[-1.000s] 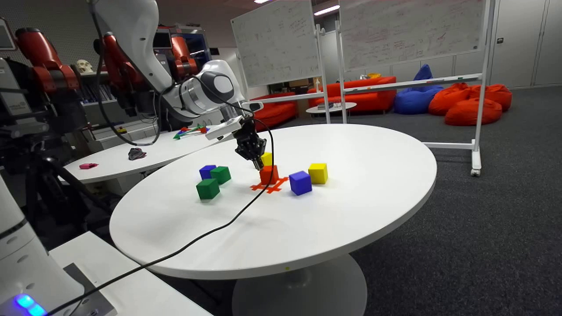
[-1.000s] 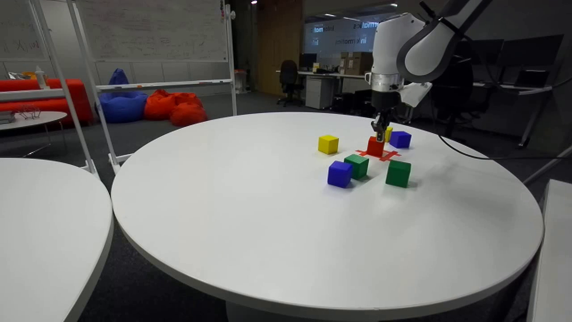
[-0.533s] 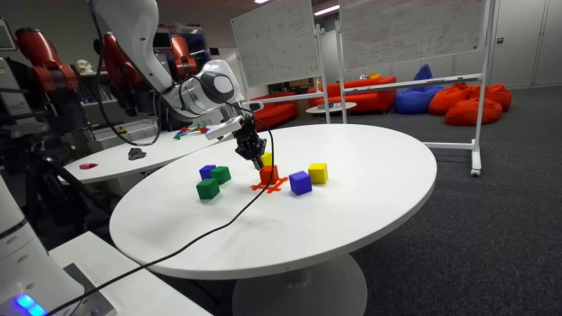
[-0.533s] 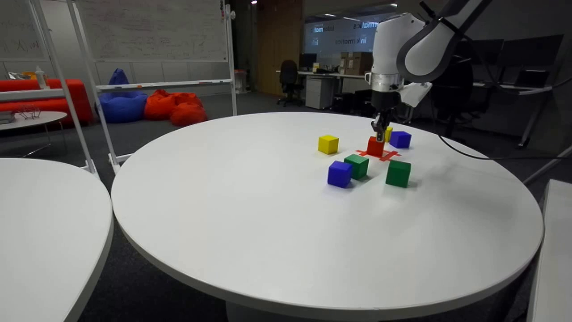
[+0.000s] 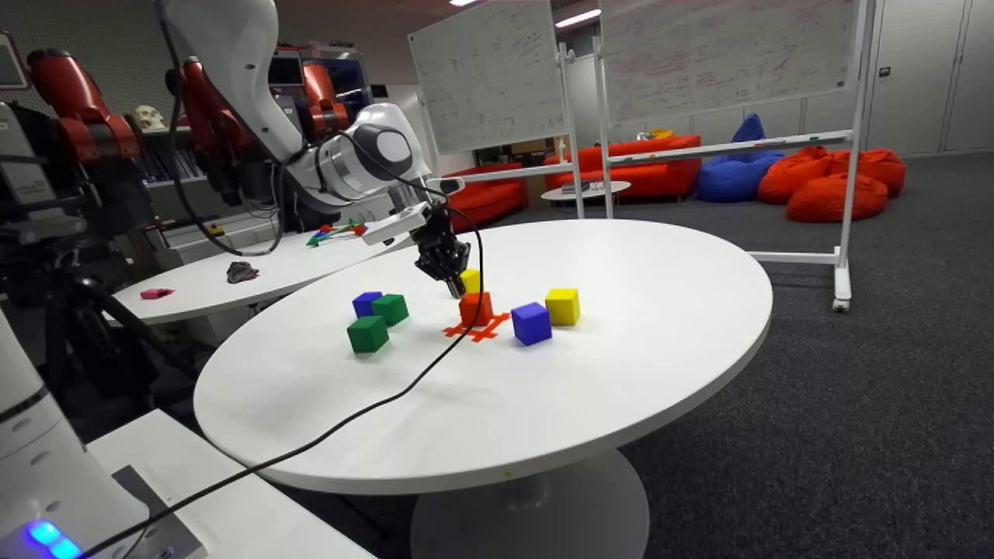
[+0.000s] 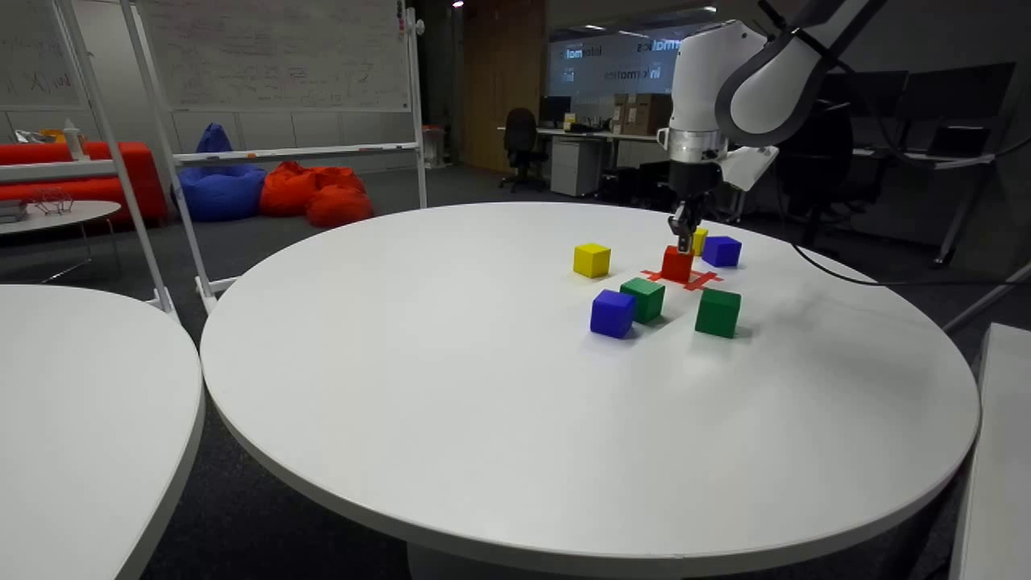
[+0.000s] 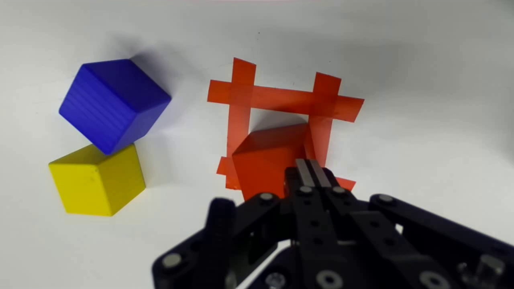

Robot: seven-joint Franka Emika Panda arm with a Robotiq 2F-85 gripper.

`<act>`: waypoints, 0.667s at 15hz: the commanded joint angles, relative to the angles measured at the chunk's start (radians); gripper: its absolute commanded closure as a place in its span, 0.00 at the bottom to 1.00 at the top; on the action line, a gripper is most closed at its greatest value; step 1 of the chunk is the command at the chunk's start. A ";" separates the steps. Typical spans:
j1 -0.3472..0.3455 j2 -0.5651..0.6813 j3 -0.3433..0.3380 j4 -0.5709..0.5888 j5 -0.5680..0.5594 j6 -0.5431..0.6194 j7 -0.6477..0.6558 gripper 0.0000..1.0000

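Near grey-tipped fingers, a smooth red cube amid crossed tape.

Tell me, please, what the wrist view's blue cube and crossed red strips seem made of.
Blue cube: perhaps painted wood or printed plastic, fairly matte; fine parallel lines on one face suggest grain or layers.
Red strips: likely adhesive tape, smooth; lying flat, darker where they overlap.
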State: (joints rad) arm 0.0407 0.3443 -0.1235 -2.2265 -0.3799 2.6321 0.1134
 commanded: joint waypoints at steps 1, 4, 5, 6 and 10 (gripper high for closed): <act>0.016 -0.100 -0.019 -0.067 -0.031 0.014 0.028 1.00; 0.017 -0.155 -0.020 -0.092 -0.060 0.018 0.044 1.00; 0.014 -0.174 -0.016 -0.102 -0.072 0.022 0.041 1.00; -0.003 -0.099 0.003 -0.031 -0.033 -0.003 0.012 0.99; -0.006 -0.142 0.007 -0.060 -0.045 -0.003 0.016 0.99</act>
State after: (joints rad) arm 0.0428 0.2027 -0.1243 -2.2877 -0.4252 2.6321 0.1310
